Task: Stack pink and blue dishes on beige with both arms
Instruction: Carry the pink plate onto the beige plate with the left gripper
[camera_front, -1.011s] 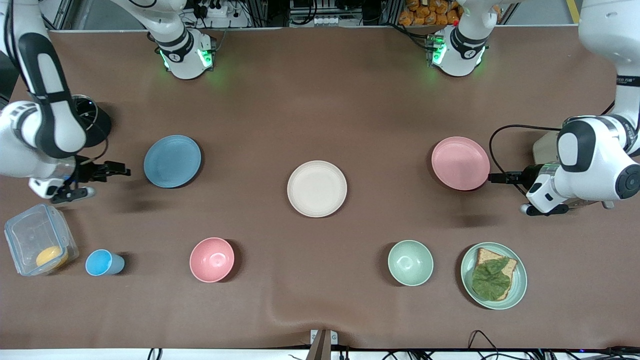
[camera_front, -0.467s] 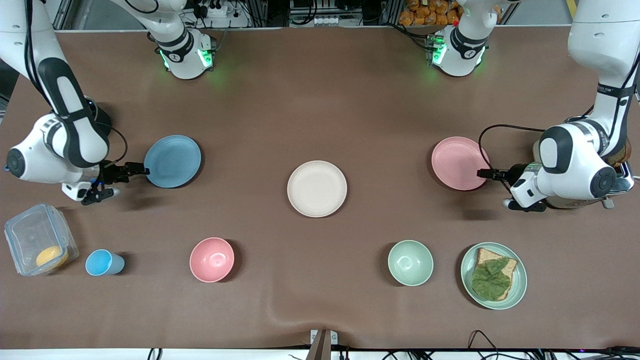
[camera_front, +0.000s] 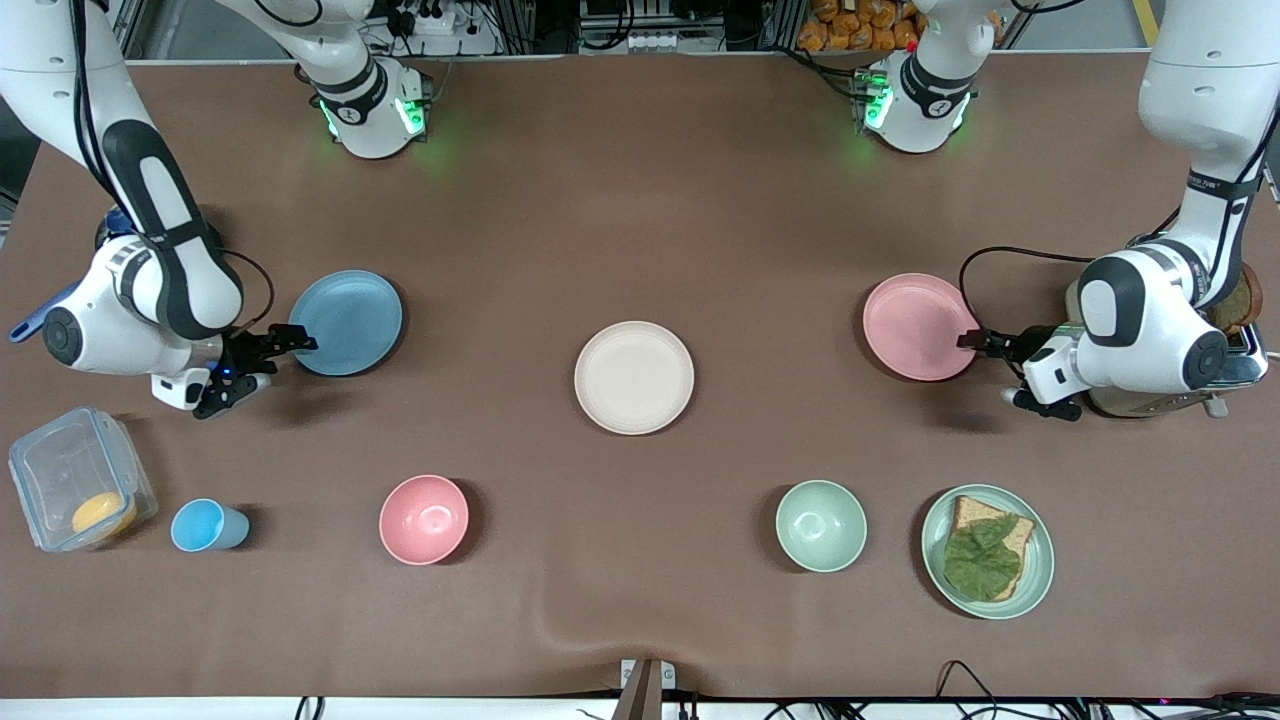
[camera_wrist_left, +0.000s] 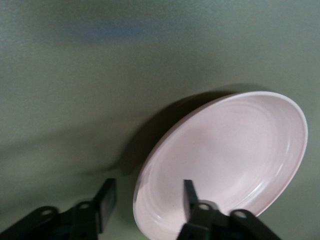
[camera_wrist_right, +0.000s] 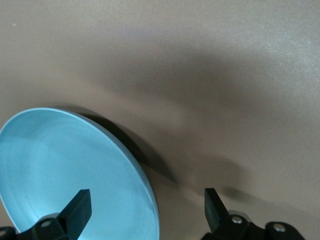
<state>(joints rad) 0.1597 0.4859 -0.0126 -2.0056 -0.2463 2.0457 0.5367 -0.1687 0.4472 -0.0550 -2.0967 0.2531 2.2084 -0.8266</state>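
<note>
The beige plate (camera_front: 634, 377) lies flat at the middle of the table (camera_front: 640, 200), with nothing on it. The pink plate (camera_front: 921, 327) sits toward the left arm's end, at about two o'clock from the beige plate, and the blue plate (camera_front: 345, 322) sits toward the right arm's end, at about ten o'clock from it; all three are well apart.

The left arm (camera_front: 1190, 150) drops down at its end of the table and bends at a bulky wrist so that the left gripper (camera_front: 972, 341) is low and points steeply down at the four o'clock edge of the pink plate. Its fingers (camera_wrist_left: 188, 192) are spread apart and straddle the rim, one over the plate's inside and one outside over the table; whether they touch the rim cannot be told.

The right arm (camera_front: 150, 210) mirrors that pose at its own end, with the right gripper (camera_front: 290, 343) pointing steeply down at the eight o'clock edge of the blue plate. Its fingers (camera_wrist_right: 80, 206) are likewise spread, one above the plate's surface and the other clear of the rim over the table.

Nearer the front camera stand a pink bowl (camera_front: 424, 519), a green bowl (camera_front: 821, 525), a green plate (camera_front: 1040, 560) carrying bread with a leaf (camera_front: 985, 560), a blue cup (camera_front: 207, 526) and a clear box (camera_front: 78, 478) with something yellow inside.
</note>
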